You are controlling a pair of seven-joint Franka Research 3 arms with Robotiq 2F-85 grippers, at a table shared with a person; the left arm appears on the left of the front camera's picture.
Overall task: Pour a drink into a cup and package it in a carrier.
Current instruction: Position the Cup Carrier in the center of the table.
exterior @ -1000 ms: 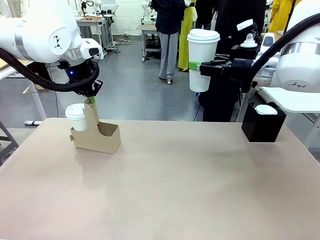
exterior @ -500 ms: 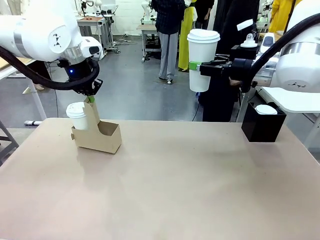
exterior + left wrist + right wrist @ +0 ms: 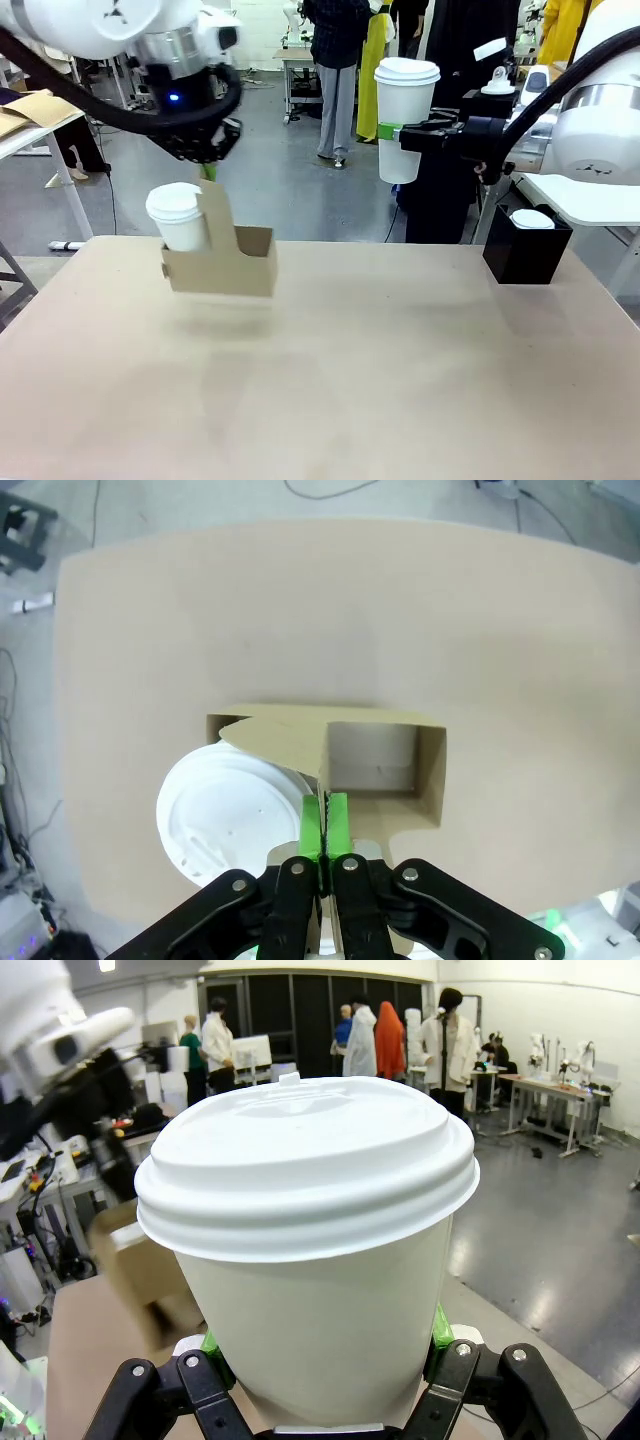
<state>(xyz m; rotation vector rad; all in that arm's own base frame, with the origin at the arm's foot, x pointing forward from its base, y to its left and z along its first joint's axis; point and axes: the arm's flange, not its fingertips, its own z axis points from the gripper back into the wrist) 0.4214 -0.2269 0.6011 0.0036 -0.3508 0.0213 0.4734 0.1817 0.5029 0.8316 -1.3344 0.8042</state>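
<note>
the table is a broad beige top. over its left part the carrier hangs clear of the surface with a shadow under it. it is pinched at the top of its central handle panel by the left gripper, whose green pads press flat together on the card. thin cardboard like this is probably light but floppy. held by one edge it will likely swing and tilt, the more so with the shorter lidded cup loading one pocket while the other pocket sits empty. the handle looks like the sensible hold. the cup, tall and lidded, is held high a little right of centre, well apart from the carrier, with the right gripper clamped around its middle. paper walls dent under a hard squeeze, and i cannot tell how full it is. if filled it would be top-heavy, so a firm mid-wall grip below the lid, kept upright, suits it
</note>
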